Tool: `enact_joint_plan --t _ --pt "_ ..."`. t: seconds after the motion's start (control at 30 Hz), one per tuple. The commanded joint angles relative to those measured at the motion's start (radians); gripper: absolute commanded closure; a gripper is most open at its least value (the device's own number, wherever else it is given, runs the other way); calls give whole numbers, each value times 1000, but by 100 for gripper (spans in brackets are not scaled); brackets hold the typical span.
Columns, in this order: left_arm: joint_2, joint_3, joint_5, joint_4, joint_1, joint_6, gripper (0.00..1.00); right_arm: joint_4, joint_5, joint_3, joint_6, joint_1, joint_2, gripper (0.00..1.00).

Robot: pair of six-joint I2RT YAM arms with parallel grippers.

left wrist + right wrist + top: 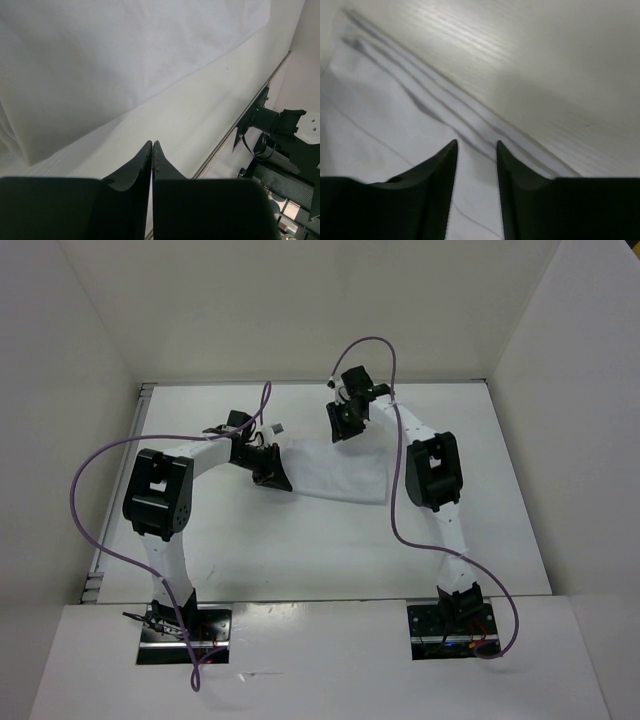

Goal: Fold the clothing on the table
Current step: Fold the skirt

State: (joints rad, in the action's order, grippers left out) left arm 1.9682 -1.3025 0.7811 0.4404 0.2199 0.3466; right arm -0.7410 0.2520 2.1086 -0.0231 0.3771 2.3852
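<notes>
- The clothing (335,472) lies spread on the far half of the table (300,550), between my two arms. It is white on a white surface, so its edges are faint.
- Its long axis runs left to right, and its short side runs far to near. I judge that a fold would carry one long edge across to the other.
- My left gripper (152,146) is at the left end of the clothing. The jaws are pressed together tip to tip, with nothing between them.
- From this gripper the fabric lies ahead and to the right. The wrist view shows bare table under the tips and the cloth's edge just beyond, close but not touching.
- My right gripper (476,147) hangs over the far long edge of the clothing, a little right of its middle. The jaws stand apart with a clear gap and grip nothing.
- Under this gripper, creased fabric fills the left and near part of the wrist view, and bare table lies to the far right. The cloth's edge runs diagonally just ahead of the tips.
- I cannot tell whether the right fingertips touch the fabric or hover just above it.
- The right gripper is the nearer one, since it is directly above the cloth. I judge it better placed to pinch the far edge and draw it toward the near side.
</notes>
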Motion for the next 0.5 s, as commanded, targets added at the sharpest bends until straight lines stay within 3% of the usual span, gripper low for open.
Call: enact_joint_plan --t 0.0,0.17,0.47 --pt "-12 -3 9 -11 -4 3 94 75 -210 34 71 -29 -76 54" --pt "-31 -72 -23 0 -4 3 93 75 -368 -71 165 -75 -245 45" --pt "69 -296 -3 -9 -4 -6 93 64 -306 -536 387 -282 -483 43"
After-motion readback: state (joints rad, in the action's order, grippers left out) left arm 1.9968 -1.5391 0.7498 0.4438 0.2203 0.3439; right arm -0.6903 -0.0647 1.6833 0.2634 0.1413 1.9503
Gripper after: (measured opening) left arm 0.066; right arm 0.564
